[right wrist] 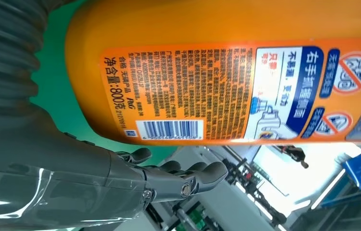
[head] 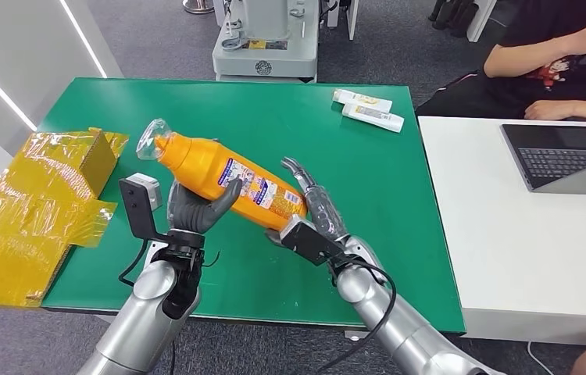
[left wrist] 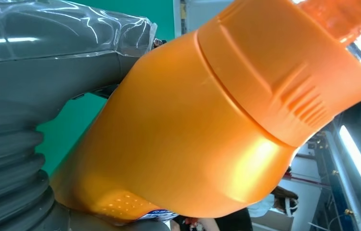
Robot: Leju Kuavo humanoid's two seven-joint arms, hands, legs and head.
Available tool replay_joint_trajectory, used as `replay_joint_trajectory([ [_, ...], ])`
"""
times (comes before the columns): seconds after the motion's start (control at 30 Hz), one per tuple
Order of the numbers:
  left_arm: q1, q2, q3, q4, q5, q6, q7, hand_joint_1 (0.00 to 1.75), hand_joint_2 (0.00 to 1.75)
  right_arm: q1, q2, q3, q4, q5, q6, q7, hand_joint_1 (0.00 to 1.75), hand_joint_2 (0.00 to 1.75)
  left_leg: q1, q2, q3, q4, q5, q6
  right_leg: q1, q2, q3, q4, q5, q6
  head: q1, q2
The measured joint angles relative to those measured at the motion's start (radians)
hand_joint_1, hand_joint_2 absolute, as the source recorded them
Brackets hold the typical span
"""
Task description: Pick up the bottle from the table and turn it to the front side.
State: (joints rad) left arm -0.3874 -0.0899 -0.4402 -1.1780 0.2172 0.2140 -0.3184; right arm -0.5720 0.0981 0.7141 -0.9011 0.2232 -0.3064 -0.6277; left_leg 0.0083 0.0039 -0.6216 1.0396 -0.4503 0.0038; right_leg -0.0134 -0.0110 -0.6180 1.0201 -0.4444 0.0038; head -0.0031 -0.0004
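Observation:
An orange bottle [head: 227, 176] with a clear-wrapped cap and a blue-and-white back label is lifted off the green table [head: 399, 203], lying slanted with its cap toward the far left. My left hand [head: 196, 209] grips its middle from below, thumb over the label. In the left wrist view the bottle's shoulder [left wrist: 193, 134] lies against that hand [left wrist: 24, 96]. My right hand [head: 317, 211] stands at the bottle's base end with its fingers stretched out straight alongside it. In the right wrist view the barcode label [right wrist: 226, 72] faces the camera, above the extended fingers [right wrist: 183, 180].
A yellow-wrapped cardboard box [head: 40, 187] lies at the table's left edge. Two white tubes [head: 368, 109] rest at the far side. A white table with a laptop [head: 571, 156] adjoins on the right, where a person [head: 555, 55] sits. A grey machine base [head: 266, 47] stands behind.

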Motion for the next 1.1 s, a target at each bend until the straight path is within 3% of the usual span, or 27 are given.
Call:
replay_joint_trajectory([
  [0.33, 0.001, 0.000, 0.001, 0.000, 0.004, 0.012, -0.002, 1.75, 1.75, 0.045, -0.029, 0.000, -0.119, 0.012, -0.043, 0.026, 0.00, 1.75, 0.000, 0.000, 0.000, 0.000, 0.000, 0.000, 0.000, 0.000, 0.000, 0.000, 0.000, 0.000, 0.000, 0.000],
  [0.8, 0.040, 0.016, 0.047, -0.005, -0.022, 0.063, 0.000, 1.75, 1.75, 0.230, -0.047, -0.039, -0.530, 0.010, -0.157, 0.202, 0.00, 1.75, 0.000, 0.000, 0.000, 0.000, -0.001, -0.001, 0.000, 0.000, -0.001, 0.000, -0.001, -0.001, 0.000, 0.000],
  [1.1, 0.047, 0.019, 0.079, -0.034, -0.070, 0.076, 0.012, 1.75, 1.75, 0.351, -0.066, -0.101, -0.714, 0.055, -0.174, 0.212, 0.00, 1.75, 0.000, 0.001, 0.000, 0.000, -0.001, -0.001, 0.000, 0.000, -0.001, 0.000, -0.001, -0.001, 0.000, 0.000],
])
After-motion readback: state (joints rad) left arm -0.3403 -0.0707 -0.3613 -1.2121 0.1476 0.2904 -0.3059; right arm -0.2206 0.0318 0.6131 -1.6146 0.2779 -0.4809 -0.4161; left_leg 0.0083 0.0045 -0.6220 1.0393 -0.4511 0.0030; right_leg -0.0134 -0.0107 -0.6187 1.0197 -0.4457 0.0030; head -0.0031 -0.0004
